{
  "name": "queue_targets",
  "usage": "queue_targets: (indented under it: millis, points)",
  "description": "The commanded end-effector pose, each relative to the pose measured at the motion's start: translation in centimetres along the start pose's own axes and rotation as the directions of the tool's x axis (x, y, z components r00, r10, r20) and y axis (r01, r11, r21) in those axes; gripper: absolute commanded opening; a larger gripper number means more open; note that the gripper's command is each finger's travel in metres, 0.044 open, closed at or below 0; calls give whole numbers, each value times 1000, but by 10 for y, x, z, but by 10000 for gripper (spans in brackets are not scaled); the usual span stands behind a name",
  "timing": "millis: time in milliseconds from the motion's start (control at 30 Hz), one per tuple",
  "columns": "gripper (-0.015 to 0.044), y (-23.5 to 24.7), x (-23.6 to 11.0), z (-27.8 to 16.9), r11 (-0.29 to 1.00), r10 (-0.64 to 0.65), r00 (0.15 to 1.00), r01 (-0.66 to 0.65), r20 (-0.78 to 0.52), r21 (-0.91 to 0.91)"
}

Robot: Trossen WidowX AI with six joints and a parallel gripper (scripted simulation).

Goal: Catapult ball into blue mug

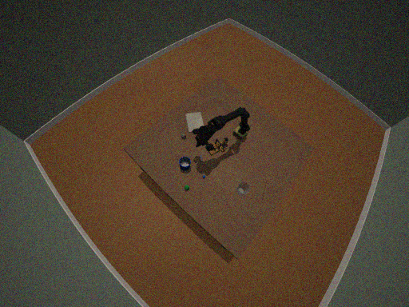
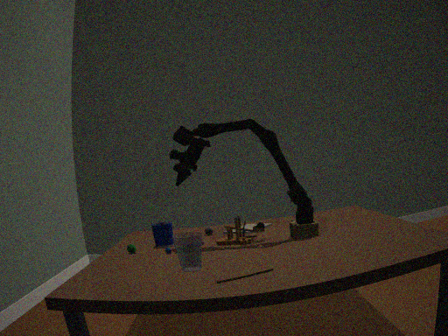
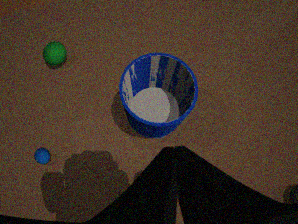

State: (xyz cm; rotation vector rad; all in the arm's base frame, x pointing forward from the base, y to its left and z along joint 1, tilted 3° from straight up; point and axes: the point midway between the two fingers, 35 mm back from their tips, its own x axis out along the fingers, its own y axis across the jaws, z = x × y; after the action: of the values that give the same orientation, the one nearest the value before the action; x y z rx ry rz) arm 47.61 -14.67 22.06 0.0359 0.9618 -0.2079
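High above the counter (image 2: 332,262), the pincer (image 2: 178,181) hung fully closed and empty short of the blue mug (image 3: 158,95), leaving the small blue ball (image 3: 43,156) unloaded, so firing the catapult (image 2: 237,234) risked launching nothing.

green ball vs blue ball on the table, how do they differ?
Colour: the green ball is green, the blue ball is blue. Size: the green ball looks larger than the blue ball. Place: in the top view the blue ball lies nearer the catapult; the green ball lies farther out toward the table edge. Both are round, resting loose on the table, near the blue mug.
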Motion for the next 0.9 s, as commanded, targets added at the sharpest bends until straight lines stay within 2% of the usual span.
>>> queue_targets:
  millis: [0, 433, 867]
  points:
    - [0, 18, 5, -18, 997, 1, 998, -5, -66, -71]
    - [0, 72, 9, -94, 935, -52, 951, -61, -304, -349]
    - [0, 105, -5, -171, 772, -175, 857, -185, -484, -607]
